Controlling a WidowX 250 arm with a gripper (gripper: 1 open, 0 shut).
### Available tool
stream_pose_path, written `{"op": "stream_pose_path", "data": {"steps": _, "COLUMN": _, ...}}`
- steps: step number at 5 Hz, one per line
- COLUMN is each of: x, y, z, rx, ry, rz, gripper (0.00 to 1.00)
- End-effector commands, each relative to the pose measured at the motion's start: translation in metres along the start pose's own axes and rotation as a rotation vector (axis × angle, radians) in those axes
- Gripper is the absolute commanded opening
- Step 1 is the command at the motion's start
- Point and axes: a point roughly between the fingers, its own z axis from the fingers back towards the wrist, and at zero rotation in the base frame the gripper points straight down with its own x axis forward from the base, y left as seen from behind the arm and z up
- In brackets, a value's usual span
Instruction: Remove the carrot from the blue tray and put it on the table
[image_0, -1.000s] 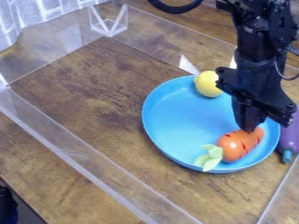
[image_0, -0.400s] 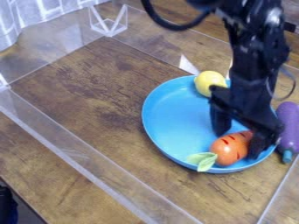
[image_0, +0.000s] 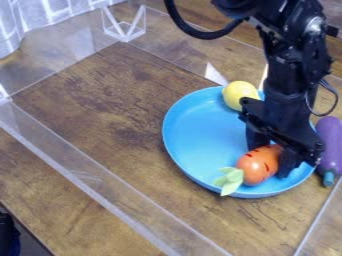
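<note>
Camera view: my claw (image_0: 277, 150) stands nose-down over the carrot (image_0: 257, 166), its jaws partly apart and astride the orange body, though I cannot tell whether they grip it; the carrot lies at the near right of the blue tray (image_0: 201, 140), so nothing is lifted and the whole transfer to the bench (image_0: 107, 110) remains. A lemon (image_0: 239, 95) sits at the tray's far rim and an eggplant (image_0: 330, 145) just right of my claw, both close enough to crowd the lift; the bench to the left is bare wood.

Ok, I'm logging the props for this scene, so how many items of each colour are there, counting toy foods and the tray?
Orange: 1, the carrot
Yellow: 1, the lemon
Purple: 1, the eggplant
Blue: 1, the blue tray
Total: 4
</note>
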Motion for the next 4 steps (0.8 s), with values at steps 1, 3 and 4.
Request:
{"op": "stream_pose_path", "data": {"steps": 1, "x": 0.009, "y": 0.006, "z": 0.02, "rx": 0.007, "ry": -0.046, "rz": 0.01, "gripper": 0.0}}
{"op": "stream_pose_path", "data": {"steps": 3, "x": 0.011, "y": 0.01, "z": 0.037, "rx": 0.017, "ry": -0.063, "rz": 0.02, "gripper": 0.0}}
{"op": "stream_pose_path", "data": {"steps": 4, "x": 0.013, "y": 0.012, "z": 0.047, "rx": 0.024, "ry": -0.072, "rz": 0.03, "gripper": 0.0}}
